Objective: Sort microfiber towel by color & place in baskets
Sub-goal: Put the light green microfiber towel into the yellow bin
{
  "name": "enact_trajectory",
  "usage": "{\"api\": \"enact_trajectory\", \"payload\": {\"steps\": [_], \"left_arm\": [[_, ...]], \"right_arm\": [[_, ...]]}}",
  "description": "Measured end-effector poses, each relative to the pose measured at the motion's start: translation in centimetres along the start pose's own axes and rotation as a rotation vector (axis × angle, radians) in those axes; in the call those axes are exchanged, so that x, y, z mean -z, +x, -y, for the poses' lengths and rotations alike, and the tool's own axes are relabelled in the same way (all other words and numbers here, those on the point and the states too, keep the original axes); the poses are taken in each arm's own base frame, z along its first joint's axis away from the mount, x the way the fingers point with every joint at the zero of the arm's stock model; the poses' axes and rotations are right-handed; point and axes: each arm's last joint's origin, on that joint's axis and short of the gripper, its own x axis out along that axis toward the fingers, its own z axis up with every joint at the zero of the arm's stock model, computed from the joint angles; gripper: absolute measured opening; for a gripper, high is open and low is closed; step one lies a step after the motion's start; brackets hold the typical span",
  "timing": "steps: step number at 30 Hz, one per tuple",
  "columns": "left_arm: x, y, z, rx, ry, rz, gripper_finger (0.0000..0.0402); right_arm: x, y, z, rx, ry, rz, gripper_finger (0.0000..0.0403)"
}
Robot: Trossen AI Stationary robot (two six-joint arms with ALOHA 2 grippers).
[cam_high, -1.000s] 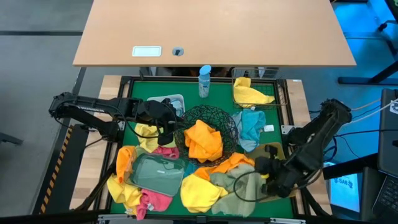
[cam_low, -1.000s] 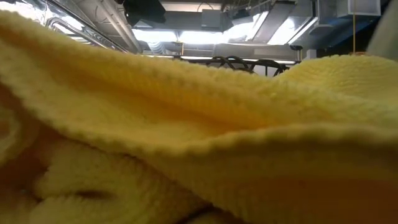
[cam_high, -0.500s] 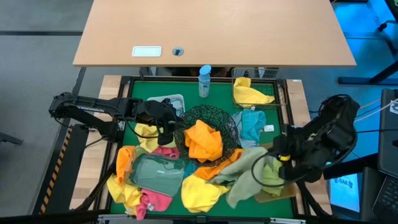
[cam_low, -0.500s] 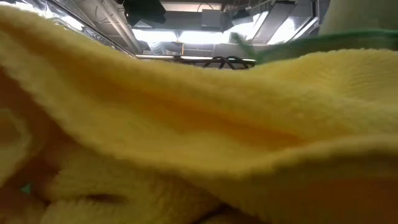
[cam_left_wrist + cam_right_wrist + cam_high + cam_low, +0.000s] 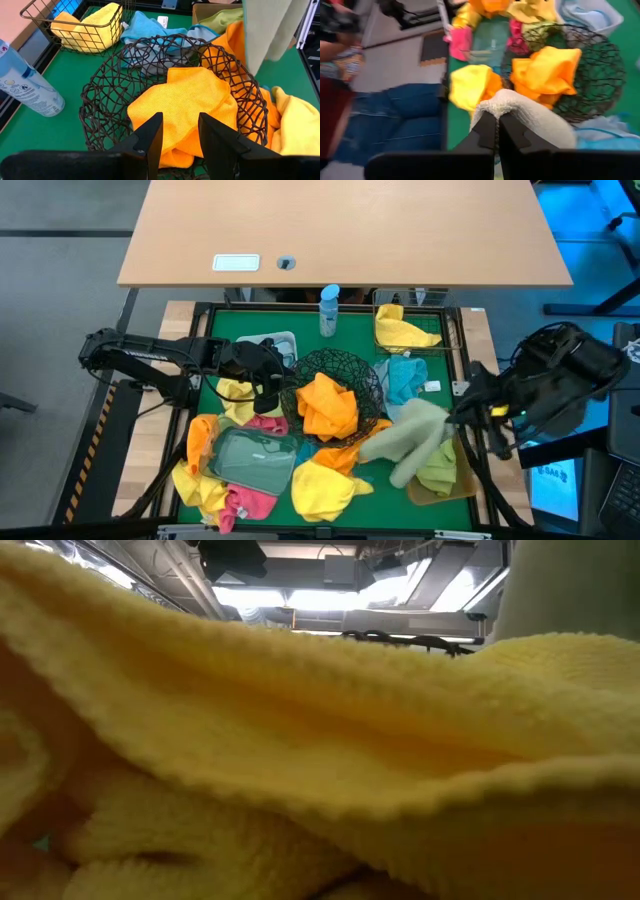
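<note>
A pale sage-green towel [image 5: 413,442] hangs lifted above the tan rectangular bin [image 5: 428,495], which holds a brighter green towel [image 5: 440,465]. My right gripper [image 5: 465,410] is shut on the sage towel. My left gripper [image 5: 180,122] is open and waits beside the round black wire-mesh bowl [image 5: 352,370], which holds an orange towel [image 5: 325,405]. The square wire basket [image 5: 432,350] holds a yellow towel [image 5: 400,332]. The white tub [image 5: 285,340] lies behind the left gripper. The clear tray [image 5: 250,458] rests on yellow, pink and orange towels. My right gripper pinches a bunched fold of the sage towel [image 5: 492,107] between its two shut fingers [image 5: 485,131]. The towel is lifted clear. It hangs slack below and to the left of the gripper, above the tan bin and the towel pile.
A blue-capped bottle [image 5: 328,310] stands at the far edge of the green mat. A light-blue towel [image 5: 405,385] lies between the bowl and the tan bin. A yellow towel [image 5: 300,760] fills the low view. A person in blue trousers [image 5: 395,120] stands by the near edge.
My right gripper has risen and moved toward the table's right and far edges, shut on the sage towel. The towel came up off the pile at the near right. It now hangs clear over the tan bin.
</note>
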Motion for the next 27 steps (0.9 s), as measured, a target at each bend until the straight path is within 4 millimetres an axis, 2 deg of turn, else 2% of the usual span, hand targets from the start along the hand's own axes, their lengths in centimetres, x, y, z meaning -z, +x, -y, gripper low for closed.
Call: {"api": "enact_trajectory", "payload": {"steps": [6,14,20,27], "left_arm": [[0.0,0.0,0.0,0.0,0.0,0.0,0.0118],[0.0,0.0,0.0,0.0,0.0,0.0,0.0118],[0.0,0.0,0.0,0.0,0.0,0.0,0.0118],[0.0,0.0,0.0,0.0,-0.001,0.0,0.0118]], "right_arm": [[-0.9,-3.0,1.0,-0.114,0.041,0.047,0.0001],[-0.3,-7.2,4.1,-0.266,0.149,0.065,0.0001],[0.0,-8.5,5.3,-0.314,0.166,0.065,0.0001],[0.3,-8.7,5.1,-0.395,0.088,0.0,0.0001]]}}
